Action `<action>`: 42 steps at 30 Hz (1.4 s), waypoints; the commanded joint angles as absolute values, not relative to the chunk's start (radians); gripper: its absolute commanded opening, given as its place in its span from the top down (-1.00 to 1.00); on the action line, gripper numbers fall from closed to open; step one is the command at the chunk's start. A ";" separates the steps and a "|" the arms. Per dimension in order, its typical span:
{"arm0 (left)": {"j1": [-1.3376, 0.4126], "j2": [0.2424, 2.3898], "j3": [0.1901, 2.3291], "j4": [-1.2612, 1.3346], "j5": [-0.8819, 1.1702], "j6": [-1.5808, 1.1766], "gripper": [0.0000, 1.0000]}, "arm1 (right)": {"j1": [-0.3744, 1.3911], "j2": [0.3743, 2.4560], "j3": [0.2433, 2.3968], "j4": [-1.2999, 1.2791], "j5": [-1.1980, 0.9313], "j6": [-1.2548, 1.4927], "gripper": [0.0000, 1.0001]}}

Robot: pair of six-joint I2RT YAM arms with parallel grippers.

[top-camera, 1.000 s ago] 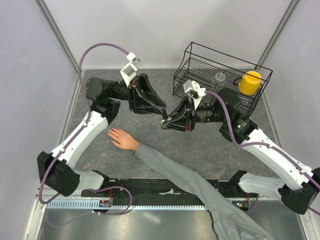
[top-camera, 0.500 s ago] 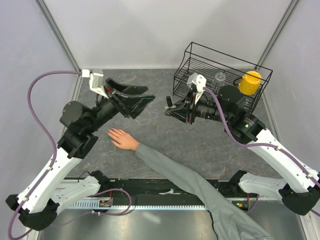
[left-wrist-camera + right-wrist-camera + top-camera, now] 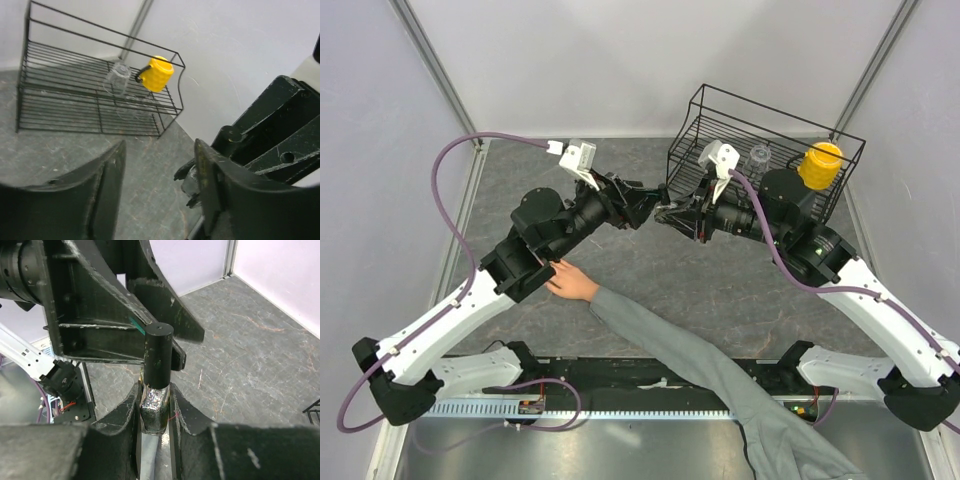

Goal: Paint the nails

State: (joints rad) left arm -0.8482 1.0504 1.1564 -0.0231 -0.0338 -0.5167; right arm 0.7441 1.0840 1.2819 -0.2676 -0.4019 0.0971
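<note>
A long grey sleeve of soft cloth runs from the near edge to a bare hand lying flat on the mottled grey table, well to the near left of the wire basket. The nails are too small to make out, and the left arm crosses the fingertips.

Just left of the basket's near corner, the right gripper is clamped on a small bottle with a silvery body and a smooth, round black cap. The left gripper, jaws spread, meets it there.

The step looks like uncapping. The open fingers should centre on the cap, close squarely, and twist along its axis while the right holds firm.

In the basket, thin black wire, stand a ribbed yellow cup and a clear glass.
</note>
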 commanded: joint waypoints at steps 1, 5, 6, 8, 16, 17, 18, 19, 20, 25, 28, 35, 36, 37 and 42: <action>-0.882 1.005 1.192 0.044 -0.109 -0.442 -0.50 | 0.746 1.068 1.321 -0.238 -0.362 0.084 1.00; -0.893 0.974 1.163 0.063 -0.130 -0.440 -0.61 | 0.746 1.057 1.310 -0.247 -0.310 0.086 1.00; -0.893 0.971 1.158 0.077 -0.127 -0.446 -0.59 | 0.747 1.058 1.309 -0.247 -0.311 0.089 1.00; -0.894 0.966 1.151 0.098 -0.106 -0.457 -0.52 | 0.747 1.060 1.308 -0.245 -0.317 0.091 1.00; -0.905 1.026 1.201 0.097 -0.015 -0.457 -0.42 | 0.756 1.058 1.330 -0.249 -0.328 0.097 1.00; -0.910 1.040 1.215 0.078 -0.012 -0.459 -0.42 | 0.758 1.058 1.330 -0.247 -0.330 0.098 1.00; -0.911 1.063 1.229 0.063 -0.006 -0.456 -0.39 | 0.761 1.057 1.333 -0.248 -0.330 0.098 1.00; -0.914 1.072 1.245 0.049 -0.006 -0.448 -0.35 | 0.761 1.057 1.333 -0.247 -0.330 0.100 1.00; -0.917 1.077 1.249 0.049 0.024 -0.446 -0.31 | 0.762 1.057 1.333 -0.248 -0.330 0.097 1.00; -0.917 1.104 1.288 0.028 0.121 -0.394 0.58 | 0.767 1.039 1.324 -0.245 -0.347 0.095 1.00; -0.904 1.129 1.307 0.034 0.317 -0.371 0.96 | 0.765 1.014 1.305 -0.233 -0.408 0.091 1.00; -0.785 1.242 1.252 0.686 1.369 -0.889 0.96 | 0.767 0.940 1.083 0.454 -1.242 0.546 1.00; -0.778 1.243 1.235 0.819 1.393 -0.953 0.97 | 0.769 0.933 1.019 0.585 -1.264 0.648 1.00; -0.770 1.241 1.235 0.805 1.410 -0.977 0.96 | 0.767 0.928 1.011 0.635 -1.261 0.694 1.00; -0.723 1.186 1.363 0.273 1.294 -0.539 0.74 | 0.767 0.923 1.138 0.082 -1.143 0.283 1.00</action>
State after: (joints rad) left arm -0.7586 1.2259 1.2568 0.5301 1.2263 -0.7349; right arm 0.7616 0.9482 1.0447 0.2329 -1.0252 0.4568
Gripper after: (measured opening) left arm 0.105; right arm 0.276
